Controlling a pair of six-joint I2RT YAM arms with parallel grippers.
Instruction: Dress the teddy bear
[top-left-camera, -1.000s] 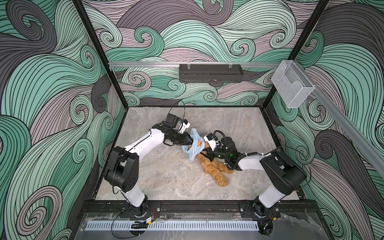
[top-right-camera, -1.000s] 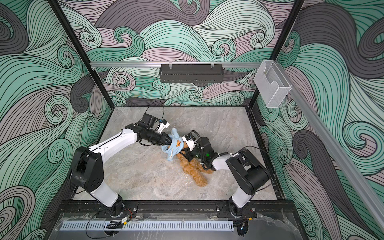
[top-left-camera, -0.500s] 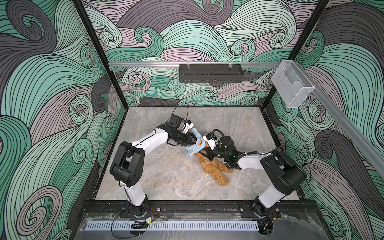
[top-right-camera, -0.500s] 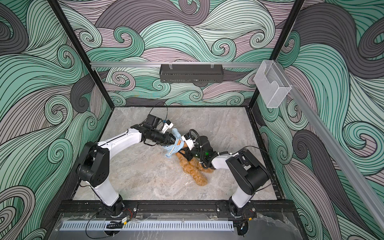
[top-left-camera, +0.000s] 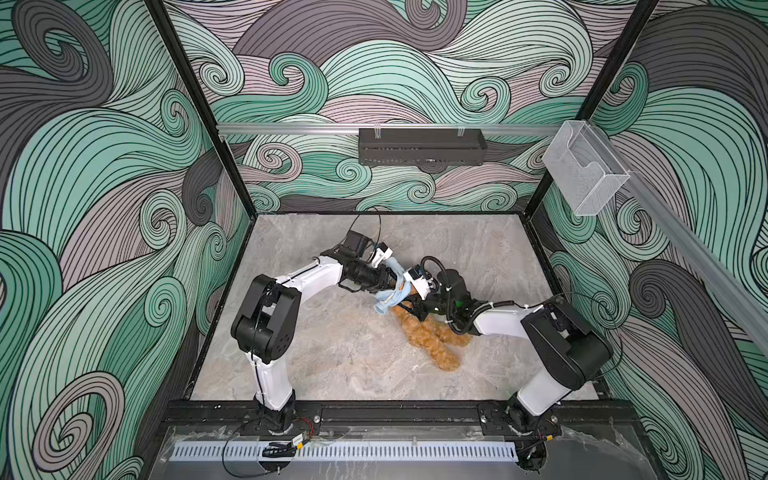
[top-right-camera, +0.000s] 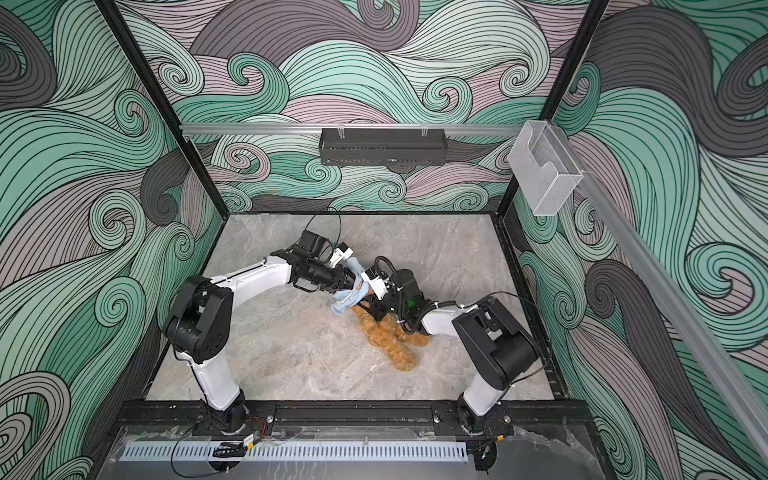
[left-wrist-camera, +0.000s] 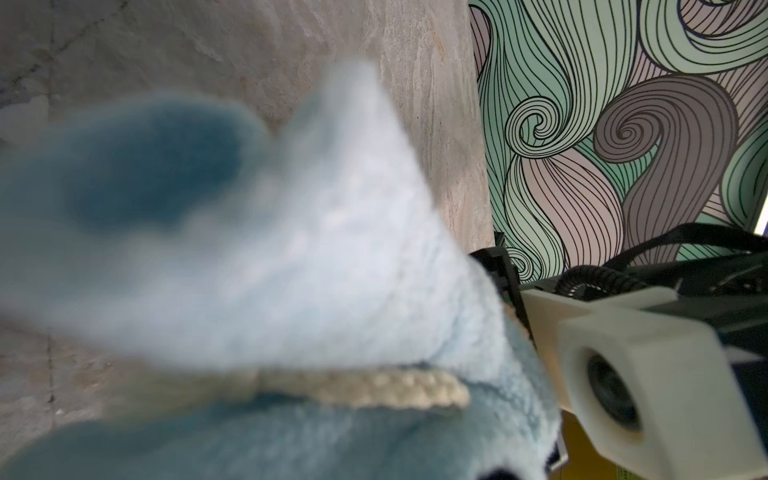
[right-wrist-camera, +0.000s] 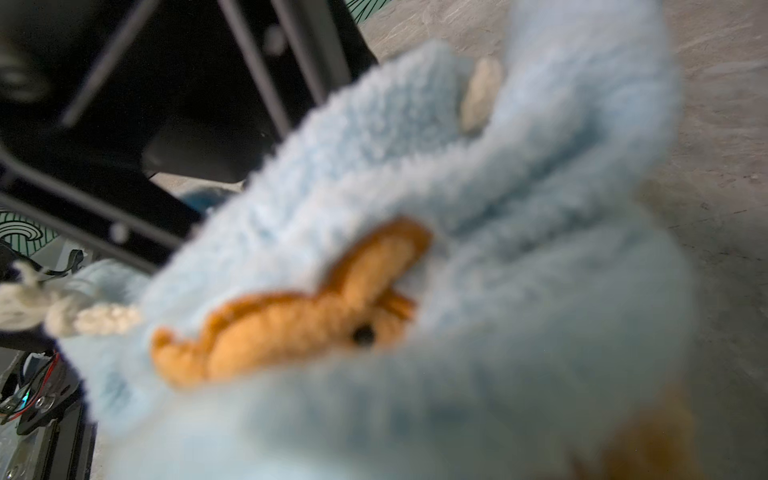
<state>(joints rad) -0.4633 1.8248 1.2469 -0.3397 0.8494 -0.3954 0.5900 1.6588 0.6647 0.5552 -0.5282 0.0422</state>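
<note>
Our left gripper (top-left-camera: 390, 278) is buried in the light-blue hoodie (top-left-camera: 390, 293) mid-table, jaws hidden, so we can't tell its grip. The teddy bear (top-left-camera: 430, 338) lies just right of centre, legs toward the near edge, head end under the hoodie. Right gripper (top-left-camera: 409, 307) sits at its shoulders, jaws hidden too. Looks like the over-the-head step; next we'd need the hem stretched and drawn down.

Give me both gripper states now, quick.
Left gripper: buried in the light-blue fleece garment; jaws hidden, cannot tell.
Right gripper: against the same garment; jaws hidden, cannot tell.
</note>
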